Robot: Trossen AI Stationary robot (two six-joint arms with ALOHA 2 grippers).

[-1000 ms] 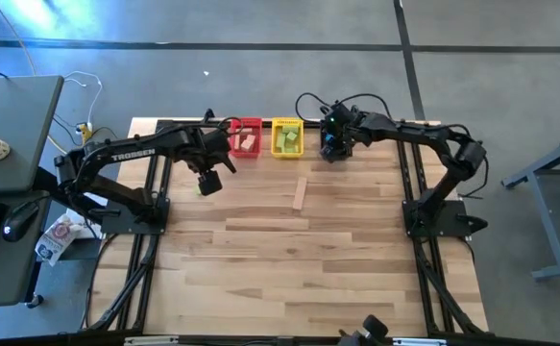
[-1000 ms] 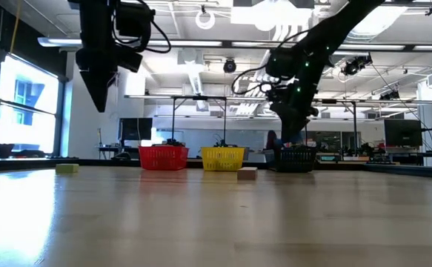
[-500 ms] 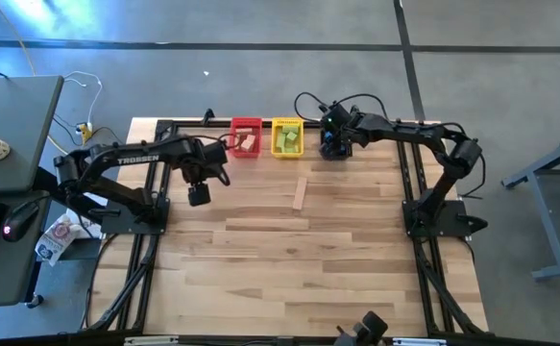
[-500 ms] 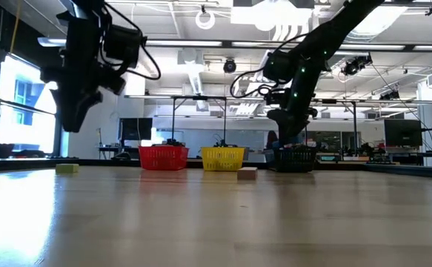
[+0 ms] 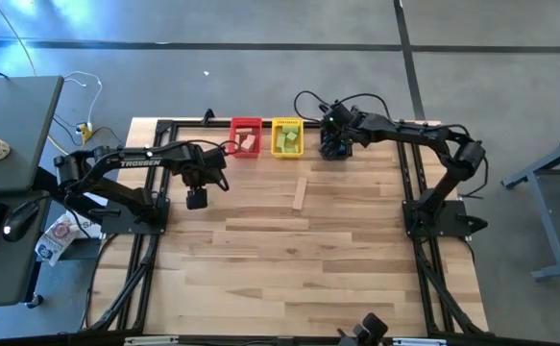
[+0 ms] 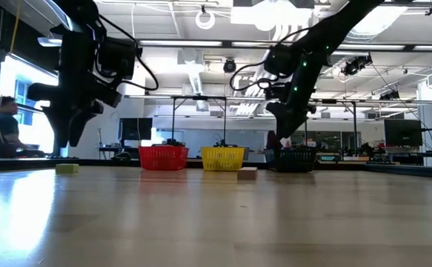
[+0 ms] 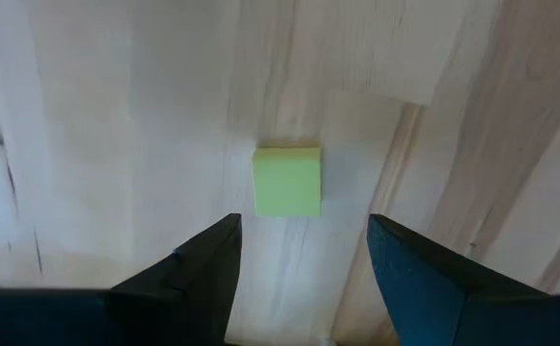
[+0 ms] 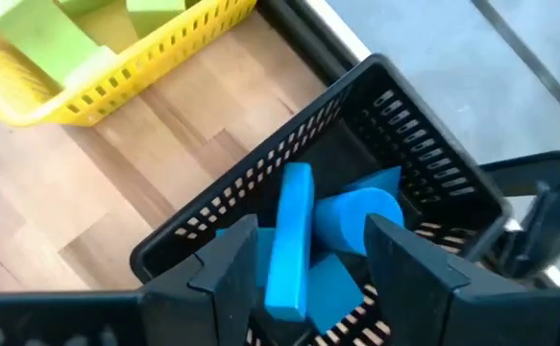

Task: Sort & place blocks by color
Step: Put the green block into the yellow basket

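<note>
1. Hovering above the table (image 5: 289, 250), the left gripper (image 7: 304, 255) has its fingers spread apart with nothing between them; a light green block (image 7: 286, 181) lies flat on the wood just ahead of the fingertips, in line with the gap, so this looks like a line-up for a straight descent onto it.
2. Sitting alone and well apart from the bins, that green block (image 6: 67, 168) is probably among the last of its colour left out.
3. Farther off, a pale wooden bar (image 5: 300, 192) rests on the table between the two arms, also not yet sorted.
4. Beyond it, the right gripper (image 8: 304, 264) hangs directly over the black bin (image 8: 414, 163), fingers parted. A long blue block (image 8: 291, 240) stands on end in the gap between them; whether they touch it I cannot tell.
5. Beside that gripper, the yellow bin (image 5: 287, 137) holds green blocks and the red bin (image 5: 246, 137) pale wooden ones, so each colour has its own home.
</note>
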